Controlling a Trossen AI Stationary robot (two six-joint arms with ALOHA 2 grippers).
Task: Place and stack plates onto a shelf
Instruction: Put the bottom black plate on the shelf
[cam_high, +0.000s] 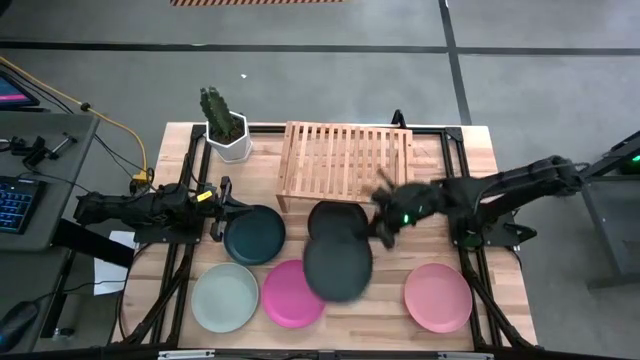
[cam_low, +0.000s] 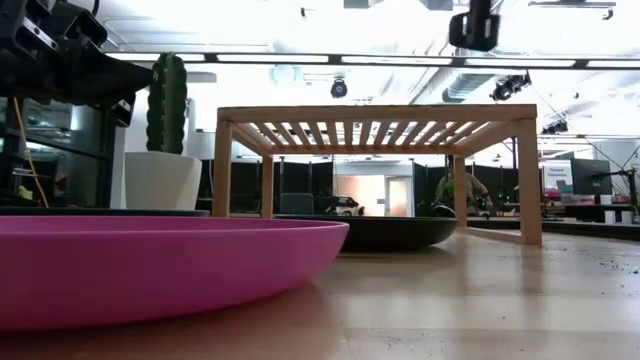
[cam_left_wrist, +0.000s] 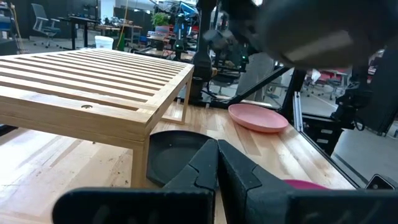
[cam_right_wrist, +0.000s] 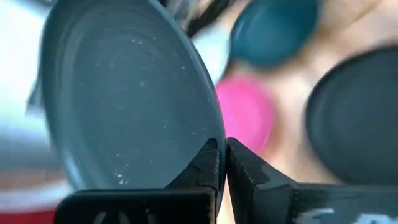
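My right gripper is shut on the dark grey-green plate, which hovers in front of the shelf. The black plate lies flat on the table at the shelf's near edge, and in the low view the black plate reaches under the shelf. The dark teal plate, pale mint plate, hot pink plate and light pink plate lie flat on the table. My left gripper waits shut just left of the teal plate, with nothing between its fingers. My right gripper pinches the grey-green plate's rim between its two fingers, on the side toward the table's right and far edge. It reaches in from the table's right. The plate is lifted clear above the black and hot pink plates.
A white pot with a green cactus stands at the shelf's left far corner. The shelf's slatted top is bare. Black frame rails run along the table's left and right sides.
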